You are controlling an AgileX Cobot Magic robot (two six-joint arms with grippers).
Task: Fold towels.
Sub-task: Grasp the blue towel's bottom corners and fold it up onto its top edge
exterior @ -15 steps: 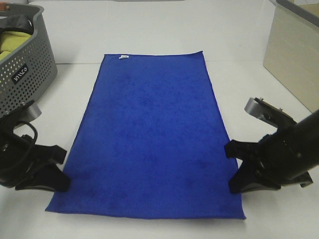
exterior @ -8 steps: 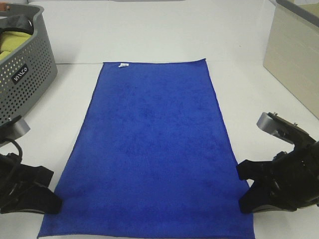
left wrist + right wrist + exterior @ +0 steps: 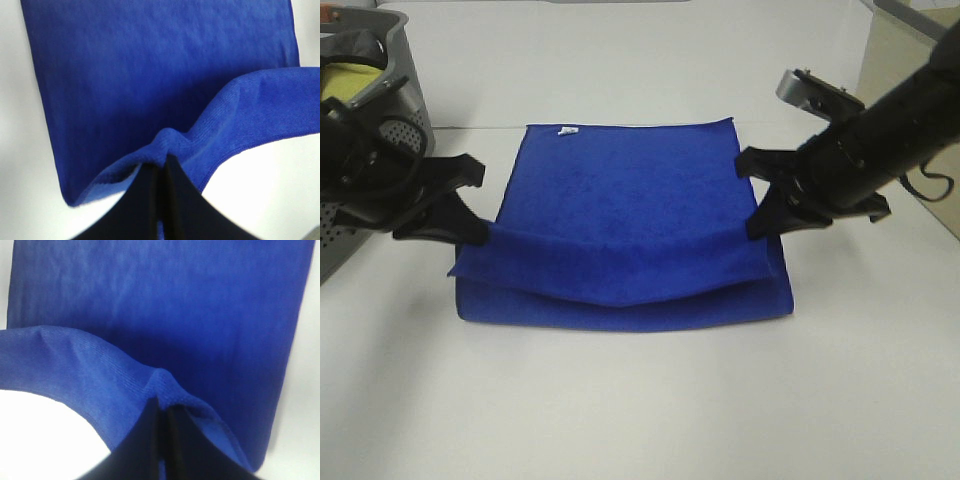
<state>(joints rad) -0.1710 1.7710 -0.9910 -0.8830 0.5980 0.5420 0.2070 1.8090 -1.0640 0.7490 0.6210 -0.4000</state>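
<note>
The royal-blue towel lies on the white table, its near end lifted and carried back over itself, sagging in the middle. A small white tag shows at its far edge. My left gripper is shut on the towel's near left corner, held above the table. On the other side, my right gripper is shut on the near right corner at about the same height. The left wrist view shows the pinched fold of towel above the closed gripper. In the right wrist view the closed gripper bites the towel's hem.
A grey perforated basket with a yellow-green cloth and a black cloth inside stands at the far left, close behind my left arm. A beige panel rises at the far right.
Both grippers have risen from the table's near edge and moved toward the far side, pulling the towel's near corners up and over the towel.
</note>
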